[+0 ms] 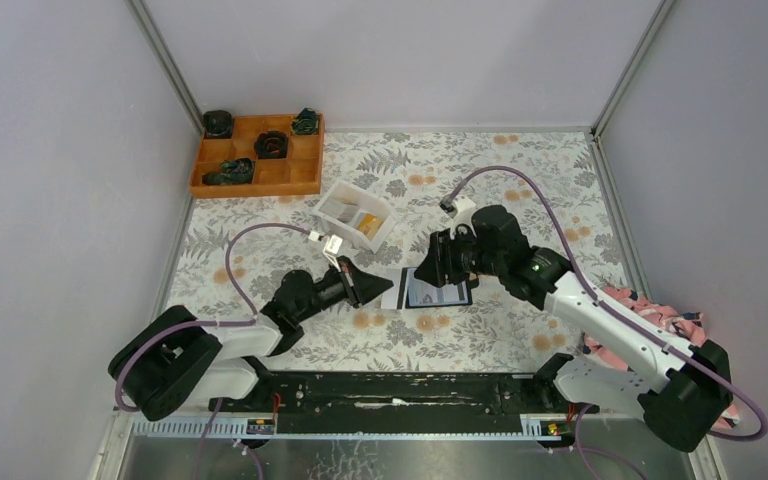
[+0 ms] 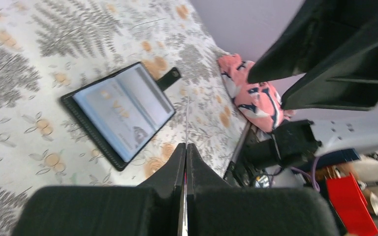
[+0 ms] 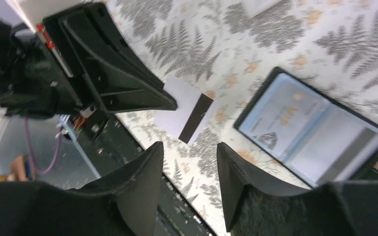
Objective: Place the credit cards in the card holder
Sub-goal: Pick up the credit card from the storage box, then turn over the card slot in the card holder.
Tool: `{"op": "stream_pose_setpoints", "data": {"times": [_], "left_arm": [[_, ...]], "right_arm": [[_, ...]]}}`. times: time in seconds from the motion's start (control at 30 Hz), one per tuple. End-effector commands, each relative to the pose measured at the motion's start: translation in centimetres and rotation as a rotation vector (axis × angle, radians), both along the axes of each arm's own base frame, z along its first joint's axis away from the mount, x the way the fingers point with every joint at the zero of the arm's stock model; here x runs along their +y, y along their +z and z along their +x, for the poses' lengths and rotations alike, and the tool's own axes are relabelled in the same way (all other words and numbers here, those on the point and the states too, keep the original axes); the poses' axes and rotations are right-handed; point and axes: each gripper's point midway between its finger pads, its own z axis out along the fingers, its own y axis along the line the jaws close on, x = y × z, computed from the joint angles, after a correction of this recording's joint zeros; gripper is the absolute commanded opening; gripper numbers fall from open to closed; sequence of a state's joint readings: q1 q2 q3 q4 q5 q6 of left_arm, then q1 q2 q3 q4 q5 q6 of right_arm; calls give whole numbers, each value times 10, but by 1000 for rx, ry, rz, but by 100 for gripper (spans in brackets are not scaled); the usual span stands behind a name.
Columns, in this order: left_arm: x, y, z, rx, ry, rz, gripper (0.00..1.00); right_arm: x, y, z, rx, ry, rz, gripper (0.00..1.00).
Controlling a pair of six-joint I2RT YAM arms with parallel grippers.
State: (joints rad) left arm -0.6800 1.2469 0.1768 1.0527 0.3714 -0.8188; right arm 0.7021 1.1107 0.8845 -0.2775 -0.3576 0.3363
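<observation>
An orange box (image 1: 257, 155) with dark items in its compartments stands at 10 o'clock on the fern-printed surface (image 1: 520, 180). Nearer the middle, a white tray (image 1: 337, 193) holds loose cards (image 1: 363, 222), some whitish and some orange-yellow.

The left tool (image 2: 186, 150) is clamped tight on one credit card (image 3: 184, 110). This card is white with a black stripe along one end. It is pinched by one edge and held out low over the surface, at 9 o'clock from the card holder (image 3: 307, 130) and just beside it.

The card holder lies open and flat near the middle of the surface. It has a black rim, a pale blue-grey inner face with faint orange lettering and a small grey emblem, and a black clasp tab (image 2: 170, 77) sticking out from one side.

The right tool (image 3: 189, 146) hangs at about 11 o'clock of the holder, with its fingers parted and nothing between them.

A pink patterned cloth (image 1: 650, 305) lies at 4 o'clock, by the right arm.
</observation>
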Motion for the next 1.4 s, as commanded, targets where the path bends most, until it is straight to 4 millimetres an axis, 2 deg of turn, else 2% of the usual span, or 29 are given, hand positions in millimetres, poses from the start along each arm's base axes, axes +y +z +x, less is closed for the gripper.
{"op": "stream_pose_setpoints", "data": {"times": [0.0, 0.07, 0.17, 0.4, 0.53, 0.9, 1.37], "left_arm": [[4, -21, 26, 73, 177, 51, 0], [-1, -29, 32, 113, 210, 75, 0], [-6, -44, 40, 191, 271, 128, 0], [-11, -59, 55, 269, 362, 197, 0], [-12, -66, 61, 292, 394, 222, 0], [-17, -81, 70, 304, 418, 260, 0], [-16, -90, 73, 319, 437, 299, 0]], "right_arm": [[-23, 1, 37, -117, -241, -34, 51], [-35, -9, 48, -135, -327, -78, 50], [-52, -29, 60, -139, -430, -158, 42], [-63, -66, 73, -76, -512, -219, 13], [-68, -78, 77, -45, -531, -211, 6], [-77, -101, 78, 5, -541, -215, 2], [-82, -114, 80, 41, -553, -217, 1]]}}
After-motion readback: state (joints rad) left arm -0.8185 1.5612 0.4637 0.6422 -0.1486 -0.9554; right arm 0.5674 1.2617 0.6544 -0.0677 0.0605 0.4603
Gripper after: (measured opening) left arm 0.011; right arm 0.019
